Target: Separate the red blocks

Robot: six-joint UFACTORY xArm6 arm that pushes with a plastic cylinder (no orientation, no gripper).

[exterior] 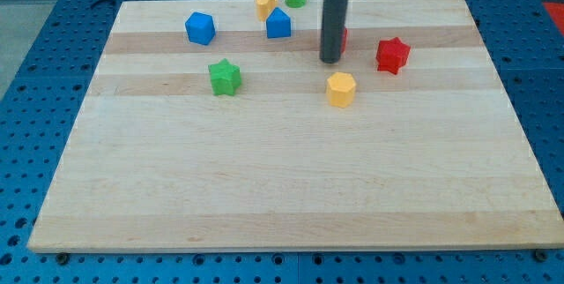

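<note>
Red star block (393,55) at board's upper right, second red block (343,40) mostly hidden, well apart

One cam, high front angle, whole wooden board (291,187) seen, prob mid-range

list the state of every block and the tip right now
my tip: down on the board, against the hidden red block
red block: mostly hidden behind the rod
red star block: apart, on the view's right
yellow hexagon block: untouched
green star block: untouched
blue cube: untouched
</note>
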